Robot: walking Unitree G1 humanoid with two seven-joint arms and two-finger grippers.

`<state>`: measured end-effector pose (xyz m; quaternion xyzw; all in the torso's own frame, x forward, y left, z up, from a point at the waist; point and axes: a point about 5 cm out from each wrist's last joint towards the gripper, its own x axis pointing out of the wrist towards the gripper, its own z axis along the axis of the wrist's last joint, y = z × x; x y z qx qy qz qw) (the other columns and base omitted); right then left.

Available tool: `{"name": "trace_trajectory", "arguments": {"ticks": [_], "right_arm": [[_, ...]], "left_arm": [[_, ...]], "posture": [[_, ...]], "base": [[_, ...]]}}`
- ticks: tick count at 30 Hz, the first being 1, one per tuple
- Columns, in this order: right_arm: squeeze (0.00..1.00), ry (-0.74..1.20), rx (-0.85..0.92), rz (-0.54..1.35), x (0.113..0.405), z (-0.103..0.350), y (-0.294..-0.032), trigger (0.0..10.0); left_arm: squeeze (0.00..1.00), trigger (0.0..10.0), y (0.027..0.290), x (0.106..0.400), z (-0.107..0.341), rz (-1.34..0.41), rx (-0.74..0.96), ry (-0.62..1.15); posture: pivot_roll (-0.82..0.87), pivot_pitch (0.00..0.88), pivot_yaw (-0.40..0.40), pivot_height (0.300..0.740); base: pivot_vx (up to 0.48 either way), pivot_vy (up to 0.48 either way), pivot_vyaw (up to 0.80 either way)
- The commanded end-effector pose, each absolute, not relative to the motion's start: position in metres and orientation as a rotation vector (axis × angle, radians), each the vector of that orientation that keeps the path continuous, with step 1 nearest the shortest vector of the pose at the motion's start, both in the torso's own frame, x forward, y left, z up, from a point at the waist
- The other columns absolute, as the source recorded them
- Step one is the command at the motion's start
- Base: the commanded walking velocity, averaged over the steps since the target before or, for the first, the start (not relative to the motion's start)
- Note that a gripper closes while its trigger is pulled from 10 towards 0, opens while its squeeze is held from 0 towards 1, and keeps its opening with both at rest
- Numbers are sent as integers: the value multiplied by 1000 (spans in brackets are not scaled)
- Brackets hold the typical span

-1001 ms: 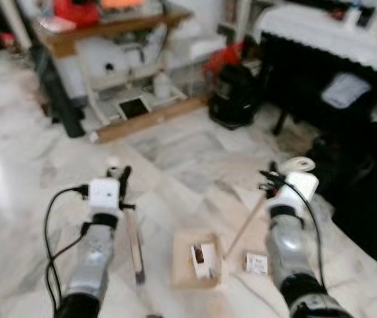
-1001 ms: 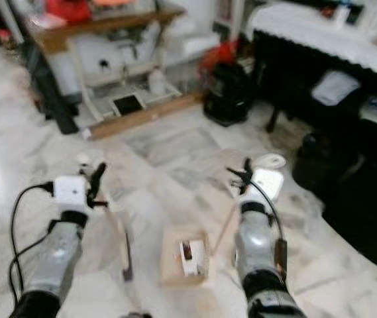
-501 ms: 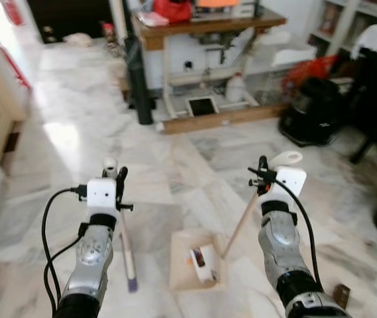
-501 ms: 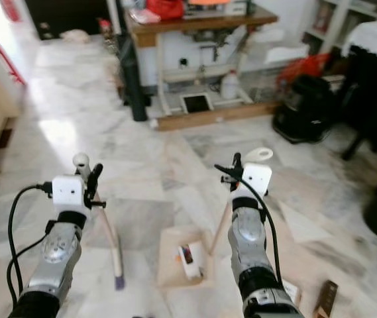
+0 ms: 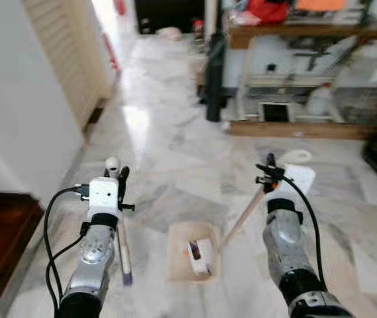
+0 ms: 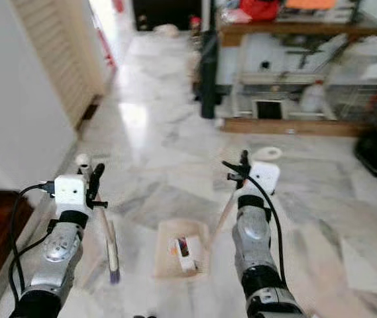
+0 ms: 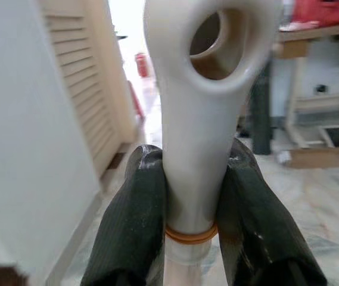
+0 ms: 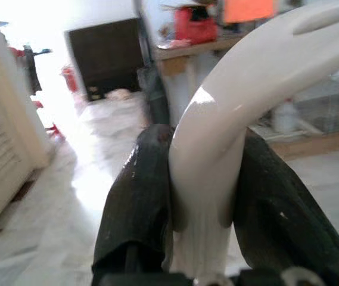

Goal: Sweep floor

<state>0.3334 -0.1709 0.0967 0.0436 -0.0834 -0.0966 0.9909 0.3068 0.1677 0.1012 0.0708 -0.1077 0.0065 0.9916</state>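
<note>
The left gripper (image 7: 190, 196) is clamping both black fingers (image 7: 134, 220) around the white handle of the broom (image 5: 123, 246), just under its hanging loop; the broom's stick is slanting down to the marble floor (image 5: 175, 165), its purple-tipped end resting beside the left arm; the right gripper (image 8: 202, 196) is squeezing the curved white grip of the dustpan (image 5: 193, 252), whose wooden pole is running down to the pale pan lying flat on the floor between the two arms; small bits of litter (image 5: 198, 255) are sitting inside the pan; a wooden table (image 5: 301, 33) is standing well ahead.
</note>
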Motion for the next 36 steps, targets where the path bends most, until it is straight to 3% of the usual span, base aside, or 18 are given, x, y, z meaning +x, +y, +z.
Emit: {"name": "trace_trajectory", "arguments": {"ticks": [1,36], "right_arm": [[0,-229,82,-169,339,112,-165,10000],[0,-214,89,-159,338,110,-163,10000]], "left_arm": [[0,10000,171,309,111,23,156,-258],[0,10000,169,308,108,25,151,-236]], "posture": [[96,9,-4,740],[102,7,-6,740]], "base": [[0,0,794],[0,0,799]]}}
